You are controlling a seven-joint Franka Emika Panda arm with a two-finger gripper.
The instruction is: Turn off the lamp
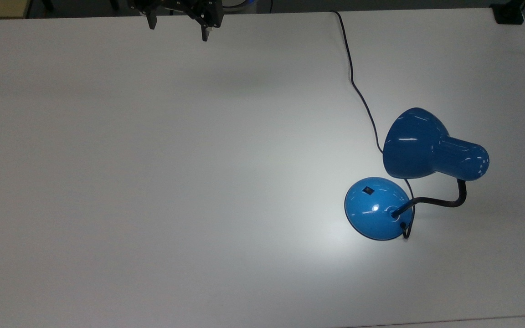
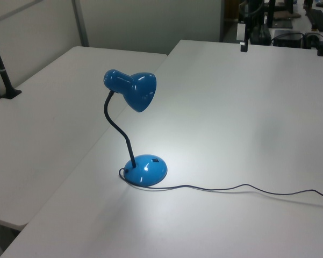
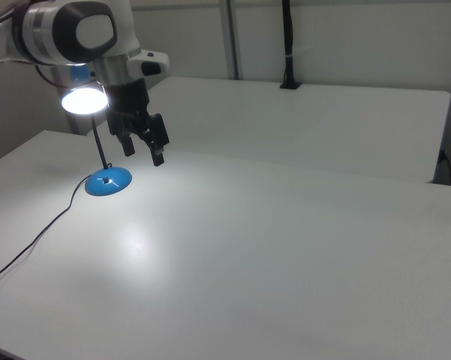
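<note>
Lamp lit on white table, bright pool beneath shade.

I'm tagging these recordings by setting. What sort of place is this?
Probably an office-like lab or workroom: plain white tables pushed together beside partition walls, a robot arm's hand above one table, and the lit blue lamp on it, cord trailing off the edge.

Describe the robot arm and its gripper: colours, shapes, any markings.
In the right view the arm is glossy white and rounded, with a large dark grey round cap on its joint. The gripper is black and angular, with two slim black fingers. No lettering can be made out.
</note>
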